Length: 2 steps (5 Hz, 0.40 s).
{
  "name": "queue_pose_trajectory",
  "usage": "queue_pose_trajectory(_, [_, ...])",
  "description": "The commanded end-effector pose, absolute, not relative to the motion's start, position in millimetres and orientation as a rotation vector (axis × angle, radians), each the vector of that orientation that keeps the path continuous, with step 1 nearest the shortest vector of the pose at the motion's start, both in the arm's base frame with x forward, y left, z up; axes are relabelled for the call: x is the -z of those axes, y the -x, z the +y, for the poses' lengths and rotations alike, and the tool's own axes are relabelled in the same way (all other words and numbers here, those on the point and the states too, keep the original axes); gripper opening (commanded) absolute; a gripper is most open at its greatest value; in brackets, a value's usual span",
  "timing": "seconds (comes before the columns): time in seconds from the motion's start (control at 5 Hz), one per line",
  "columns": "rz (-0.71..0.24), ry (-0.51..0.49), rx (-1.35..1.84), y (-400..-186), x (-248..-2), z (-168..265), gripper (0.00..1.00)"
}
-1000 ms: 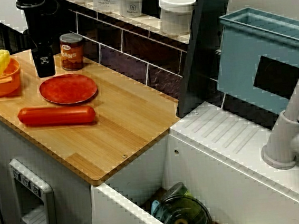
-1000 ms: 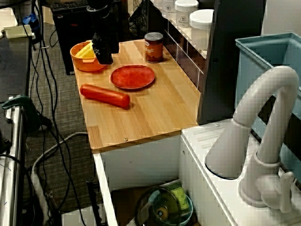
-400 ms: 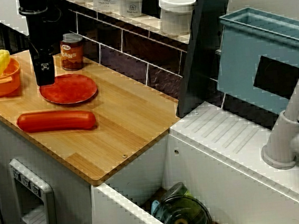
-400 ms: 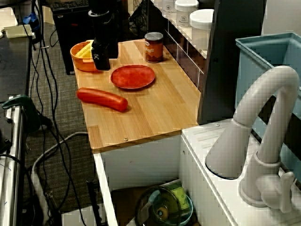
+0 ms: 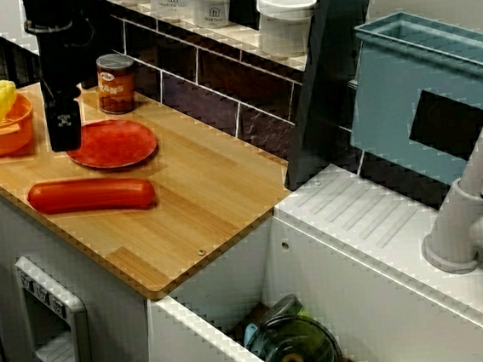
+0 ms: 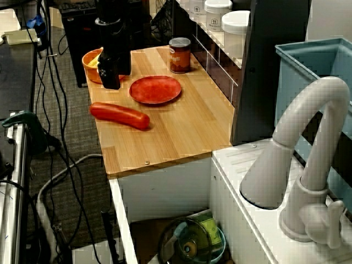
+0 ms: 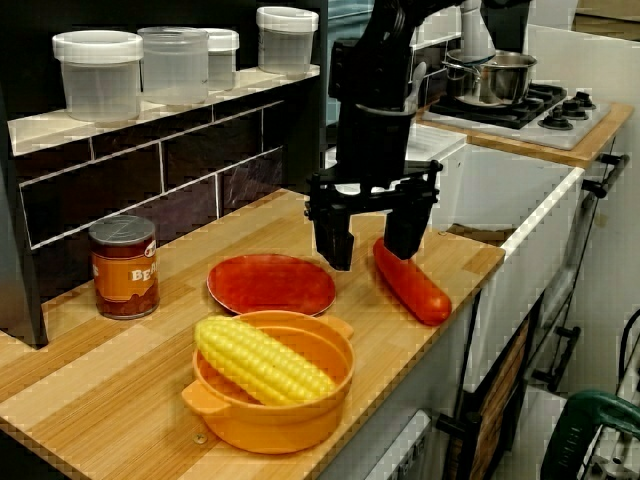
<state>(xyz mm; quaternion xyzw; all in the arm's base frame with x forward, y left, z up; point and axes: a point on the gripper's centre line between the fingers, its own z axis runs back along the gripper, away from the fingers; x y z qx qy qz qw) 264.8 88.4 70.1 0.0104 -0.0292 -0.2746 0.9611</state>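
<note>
My black gripper [image 7: 372, 245] hangs open and empty just above the wooden counter [image 7: 90, 375]. In the view from the counter's end its fingers [image 7: 333, 240] straddle the gap between the red plate [image 7: 271, 284] and the long red sausage [image 7: 411, 281]. Seen from the front, the gripper [image 5: 64, 130] is at the plate's [image 5: 111, 144] left edge, behind the sausage [image 5: 91, 195]. Over the tap, the gripper [image 6: 110, 77] stands before the orange bowl [image 6: 94, 69], with the sausage [image 6: 120, 115] lying flat nearer the edge.
An orange bowl [image 7: 270, 410] holds a yellow corn cob [image 7: 262, 360]. A bean can [image 5: 117, 83] stands by the tiled wall. White jars [image 5: 286, 18] line the shelf. To the right are a blue bin [image 5: 426, 95], a tap [image 6: 308, 143] and a sink with a glass lid [image 5: 296, 347].
The gripper has come away from the can toward the counter's front edge and lower. The sausage shifted slightly toward the front, then stayed put.
</note>
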Motion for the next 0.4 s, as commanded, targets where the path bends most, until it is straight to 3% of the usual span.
queue_pose_trajectory(0.0, [-0.114, -0.054, 0.569, -254.9, -86.8, 85.8, 1.00])
queue_pose_trajectory(0.2, [-0.107, -0.046, 0.570, -249.1, -85.4, 84.0, 1.00])
